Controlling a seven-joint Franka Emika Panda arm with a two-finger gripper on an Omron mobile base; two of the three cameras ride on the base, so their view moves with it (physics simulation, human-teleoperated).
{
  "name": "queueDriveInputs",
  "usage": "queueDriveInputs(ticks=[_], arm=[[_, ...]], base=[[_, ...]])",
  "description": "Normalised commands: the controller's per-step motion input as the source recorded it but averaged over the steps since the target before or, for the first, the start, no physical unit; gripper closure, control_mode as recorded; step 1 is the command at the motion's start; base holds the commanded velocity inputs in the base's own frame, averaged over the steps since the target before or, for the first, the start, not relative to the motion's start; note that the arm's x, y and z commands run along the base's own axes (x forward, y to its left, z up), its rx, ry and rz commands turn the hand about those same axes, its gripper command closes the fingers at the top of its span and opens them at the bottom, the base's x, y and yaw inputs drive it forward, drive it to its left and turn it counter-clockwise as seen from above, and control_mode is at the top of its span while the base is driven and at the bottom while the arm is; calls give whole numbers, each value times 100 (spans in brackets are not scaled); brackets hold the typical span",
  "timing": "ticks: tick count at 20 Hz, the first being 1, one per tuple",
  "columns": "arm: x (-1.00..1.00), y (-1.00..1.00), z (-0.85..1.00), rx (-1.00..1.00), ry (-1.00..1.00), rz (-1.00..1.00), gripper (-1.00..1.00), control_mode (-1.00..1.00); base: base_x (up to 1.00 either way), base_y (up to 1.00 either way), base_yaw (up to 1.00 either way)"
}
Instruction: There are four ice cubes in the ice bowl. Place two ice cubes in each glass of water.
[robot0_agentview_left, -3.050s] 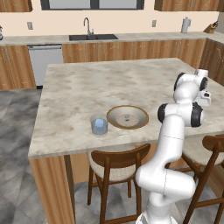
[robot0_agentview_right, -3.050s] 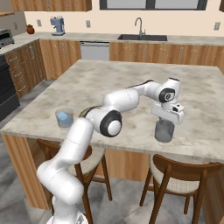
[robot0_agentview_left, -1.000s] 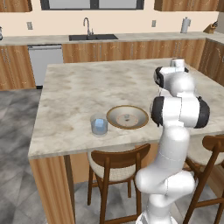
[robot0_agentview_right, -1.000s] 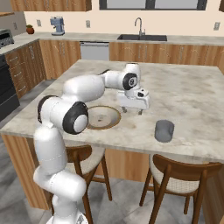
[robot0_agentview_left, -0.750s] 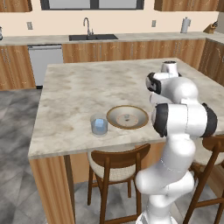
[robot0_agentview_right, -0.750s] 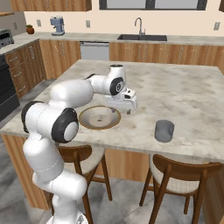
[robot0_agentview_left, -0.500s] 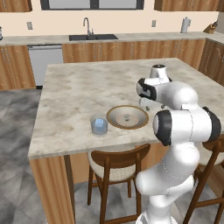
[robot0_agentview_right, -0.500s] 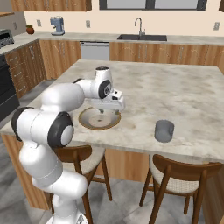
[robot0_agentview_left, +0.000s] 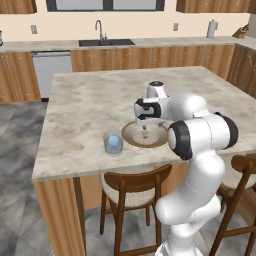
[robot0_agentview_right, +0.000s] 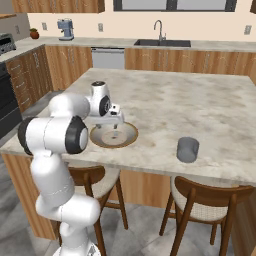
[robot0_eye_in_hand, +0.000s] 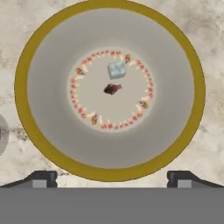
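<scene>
White-armed robot holds its pincer (robot0_agentview_left: 145, 131) directly above the wide shallow round bowl with the brown wooden rim (robot0_eye_in_hand: 26, 118) and greyish-tan inside. The two dark fingertips (robot0_eye_in_hand: 40, 177) stand far apart at the near rim of the bowl, released, with nothing between them.

One tiny light-blue translucent ice cube (robot0_eye_in_hand: 117, 69) lies on the bowl floor beneath the pincer, just inside a ring of small red-orange markings and beside a small dark red mark at the centre.

On the mottled beige stone counter (robot0_agentview_left: 90, 107):
- One short clear grey-blue glass tumbler (robot0_agentview_left: 113, 142) stands near the bowl, on the pincer's left side in the left base view.
- A second short grey tumbler (robot0_agentview_right: 187, 149) stands well apart from the pincer, on the other side of the bowl, near the counter's front edge.
</scene>
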Motion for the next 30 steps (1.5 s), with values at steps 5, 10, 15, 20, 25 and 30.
queueDriveInputs(ticks=[5,10,15,20,25,30], arm=[[51,7,-45,8,0,12,-100,-100],[43,0,-10,0,0,8,-100,-100],[49,0,-38,0,0,4,-100,-100],[25,0,-32,0,1,1,-100,-100],[27,0,-17,-1,7,0,-100,-100],[26,0,-15,-2,7,0,-100,-100]], base=[[0,0,0],[0,0,0],[0,0,0],[0,0,0],[0,0,0],[0,0,0]])
